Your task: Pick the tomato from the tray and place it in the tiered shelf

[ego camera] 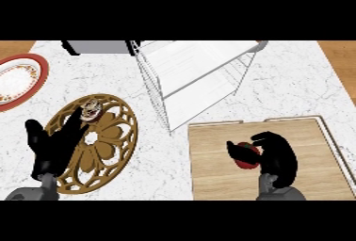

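While the tomato (pixel 245 163) is found on the wooden tray (pixel 212 162), only the first step of the task can be judged as under way.

From the head view, the right hand (pixel 279 156) is seen curled round the tomato, with the thumb at its left side and the fingers arched over its top and right, so that much of it is hidden. Whether it is raised off the board cannot be told. It is placed well inside the tray's raised rim, near the middle. The grasp is judged made or nearly made; lifting, carrying and setting down are left to be done.

The tiered shelf (pixel 198 70) is seen up and to the left of the tray, its white wire frame near the tray's far left corner, and no tomato is seen on it. A strip of marble counter (pixel 299 84) is left between them. The tray's far rim and the shelf's wire posts are the edges to be cleared, it is judged.

The left hand (pixel 50 143) is held open, fingers straight, over a brown openwork plate (pixel 115 141), well apart from that route. A red-rimmed plate (pixel 21 77) is seen at the left edge.
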`<state>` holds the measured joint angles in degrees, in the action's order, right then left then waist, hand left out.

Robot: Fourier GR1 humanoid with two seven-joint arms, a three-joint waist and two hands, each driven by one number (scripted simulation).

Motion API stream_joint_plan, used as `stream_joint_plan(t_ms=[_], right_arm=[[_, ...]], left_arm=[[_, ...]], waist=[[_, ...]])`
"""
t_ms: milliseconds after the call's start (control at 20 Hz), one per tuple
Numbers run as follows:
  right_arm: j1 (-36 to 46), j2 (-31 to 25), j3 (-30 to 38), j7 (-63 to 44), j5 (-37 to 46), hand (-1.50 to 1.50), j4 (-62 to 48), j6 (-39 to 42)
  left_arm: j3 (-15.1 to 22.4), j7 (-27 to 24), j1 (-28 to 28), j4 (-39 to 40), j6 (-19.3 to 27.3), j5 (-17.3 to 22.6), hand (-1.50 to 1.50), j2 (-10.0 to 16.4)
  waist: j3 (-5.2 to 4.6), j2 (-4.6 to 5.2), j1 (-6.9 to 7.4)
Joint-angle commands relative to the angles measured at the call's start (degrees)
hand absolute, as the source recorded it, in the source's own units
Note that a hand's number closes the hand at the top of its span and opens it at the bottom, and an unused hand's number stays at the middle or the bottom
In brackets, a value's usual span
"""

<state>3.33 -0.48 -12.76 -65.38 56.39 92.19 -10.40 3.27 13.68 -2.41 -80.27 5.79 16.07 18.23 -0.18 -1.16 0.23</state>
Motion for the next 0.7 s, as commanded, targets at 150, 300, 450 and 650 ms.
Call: stream_joint_plan(t_ms=[150,300,450,650], right_arm=[[3.4,0.5,-4.0,-4.7,1.0,1.5,-4.0,-4.8],[5.3,0.5,-17.1,14.5,-6.9,1.5,-2.5,9.7],[7.6,0.5,-29.0,26.6,-9.4,1.5,-3.4,17.8],[9.1,-1.7,-33.8,37.9,-14.1,1.5,3.9,23.2]], left_arm=[[-1.2,-0.2,-0.3,4.7,-0.8,-1.3,0.0,-0.9],[1.5,1.0,0.8,1.0,-1.3,-1.1,0.0,-1.2],[2.8,1.2,-1.6,0.5,-2.3,-1.2,0.0,-1.5],[2.2,1.9,-0.7,1.3,-0.8,-1.6,0.0,-1.7]], waist=[[0.17,1.21,-0.15],[0.25,1.48,3.26],[0.38,2.34,7.77],[0.31,1.34,3.1]])
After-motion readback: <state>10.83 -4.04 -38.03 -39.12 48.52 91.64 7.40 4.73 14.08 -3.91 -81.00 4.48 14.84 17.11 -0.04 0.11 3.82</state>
